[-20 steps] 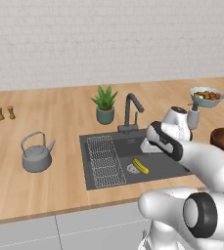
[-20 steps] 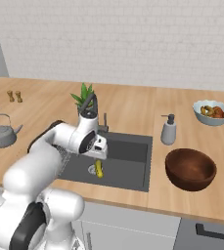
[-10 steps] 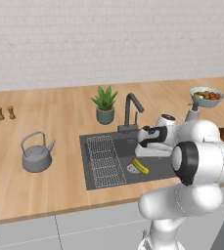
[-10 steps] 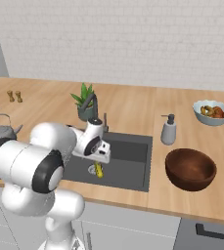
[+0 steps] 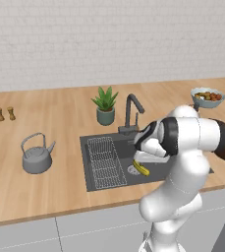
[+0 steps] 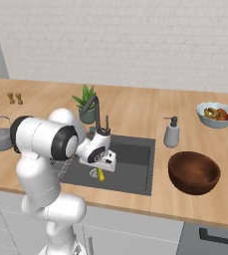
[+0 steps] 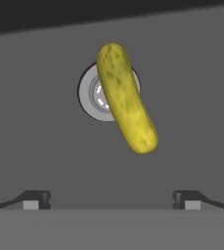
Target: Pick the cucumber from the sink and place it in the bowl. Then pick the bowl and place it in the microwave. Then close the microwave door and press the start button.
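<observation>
You have a smooth dark grey sink (image 5: 99, 172) set into the wood-grain counter (image 5: 45, 197). Its gripper (image 7: 111, 200) hangs jaws wide, holding nothing, over the pebbled, curved yellow cucumber (image 7: 125, 104) lying across the round metal drain (image 7: 95, 95).

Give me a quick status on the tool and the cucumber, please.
Tool open, above the sink floor. Cucumber lying across the drain, not gripped. Nothing between tool and cucumber.

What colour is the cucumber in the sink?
Yellow with darker green speckles; the cucumber shows best in the hand view.
</observation>
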